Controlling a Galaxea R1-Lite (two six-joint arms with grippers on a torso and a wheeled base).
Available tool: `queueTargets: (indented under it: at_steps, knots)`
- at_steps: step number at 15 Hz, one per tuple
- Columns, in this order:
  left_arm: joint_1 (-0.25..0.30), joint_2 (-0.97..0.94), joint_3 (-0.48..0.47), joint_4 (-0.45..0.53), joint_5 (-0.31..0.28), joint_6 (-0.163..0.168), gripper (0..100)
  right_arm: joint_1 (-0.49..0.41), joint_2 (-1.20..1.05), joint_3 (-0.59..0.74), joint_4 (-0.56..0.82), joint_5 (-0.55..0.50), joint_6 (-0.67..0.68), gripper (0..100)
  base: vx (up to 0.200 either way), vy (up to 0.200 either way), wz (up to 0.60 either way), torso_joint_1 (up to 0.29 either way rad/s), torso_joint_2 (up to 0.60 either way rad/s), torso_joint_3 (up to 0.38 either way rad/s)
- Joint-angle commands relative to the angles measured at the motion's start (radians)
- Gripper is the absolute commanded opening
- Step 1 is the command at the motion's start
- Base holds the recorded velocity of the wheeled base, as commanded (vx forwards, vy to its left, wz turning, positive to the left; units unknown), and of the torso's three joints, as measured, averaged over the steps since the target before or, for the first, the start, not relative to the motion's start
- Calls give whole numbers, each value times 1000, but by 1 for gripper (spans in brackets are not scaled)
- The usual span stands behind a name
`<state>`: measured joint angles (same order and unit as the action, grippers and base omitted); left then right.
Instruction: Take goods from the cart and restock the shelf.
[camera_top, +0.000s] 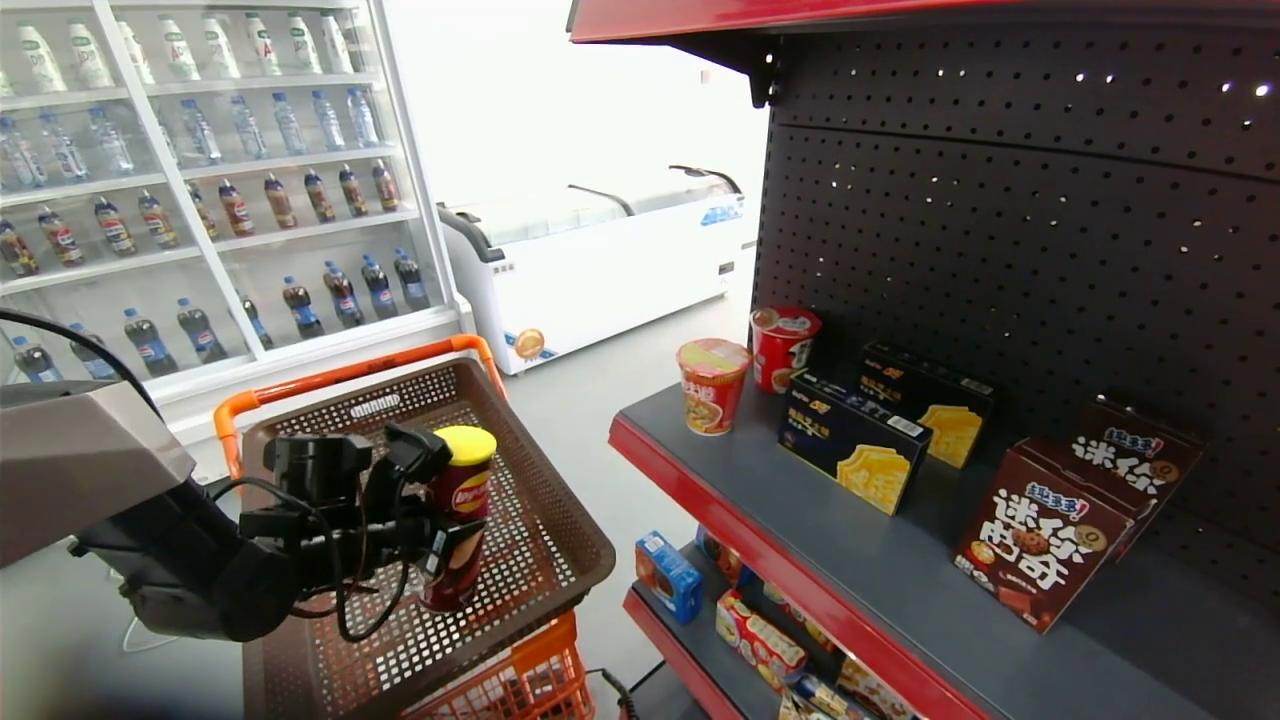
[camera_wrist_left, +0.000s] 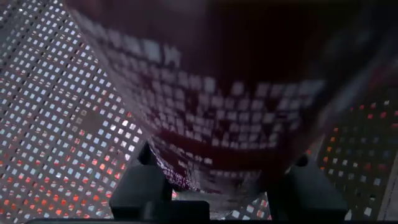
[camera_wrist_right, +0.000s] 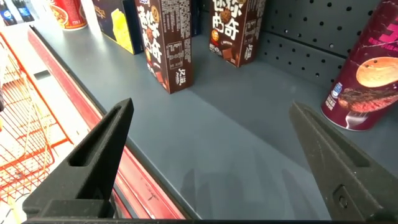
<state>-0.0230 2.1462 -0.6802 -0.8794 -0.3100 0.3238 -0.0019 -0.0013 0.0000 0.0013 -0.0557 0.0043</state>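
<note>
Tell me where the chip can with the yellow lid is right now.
In the head view, the chip can stands upright in the left gripper, on the robot's left, inside the brown cart basket, left of the shelf.

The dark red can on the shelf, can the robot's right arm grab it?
Probably yes. The right gripper hangs open over the shelf, and the dark red can stands close by, with only bare shelf between them.

In the left wrist view the chip can (camera_wrist_left: 236, 93) is blurred, both ends cut off. The left hand (camera_top: 445, 512) covers its mid-section. In the right wrist view a dark red can (camera_wrist_right: 367, 81) on the shelf (camera_wrist_right: 236, 143) is edge-cropped.
</note>
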Motion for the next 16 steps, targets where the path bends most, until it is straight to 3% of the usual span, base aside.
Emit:
queueTargets:
  at_steps: [1,3,4,5,6,7,8,10,12,13,15,16]
  knots:
    - [-3,-114,33,2,22,-14,0,0,1,0,0,-1,0,100,0,0,0,0,0,0]
    - [-8,-282,44,3,12,-77,0,0,1,0,0,-1,0,100,0,0,0,0,0,0]
    - [-12,-405,47,7,22,-144,0,0,1,0,0,-1,0,100,0,0,0,0,0,0]
    - [-12,-500,62,36,34,-177,0,0,1,0,0,1,0,100,0,0,0,0,0,0]
    - [-20,-592,79,97,46,-189,0,0,1,0,0,1,0,100,0,0,0,0,0,0]
    - [-20,-592,79,97,46,-189,0,0,1,0,0,1,0,100,0,0,0,0,0,0]
    - [-26,-842,188,229,117,-201,0,0,1,0,0,1,0,100,0,0,0,0,0,0]
    - [-40,-1097,281,376,123,-210,0,0,1,0,0,-1,0,100,0,0,0,0,0,0]
    - [-34,-1244,324,398,123,-276,0,0,1,0,0,1,0,100,0,0,0,0,0,0]
    - [-40,-1355,344,408,111,-338,0,0,1,0,0,-1,0,100,0,0,0,0,0,0]
    - [-34,-1510,419,413,112,-330,0,0,1,0,0,-1,0,100,0,0,0,0,0,0]
    - [-32,-1600,472,431,112,-295,0,0,1,0,0,-1,0,100,0,0,0,0,0,0]
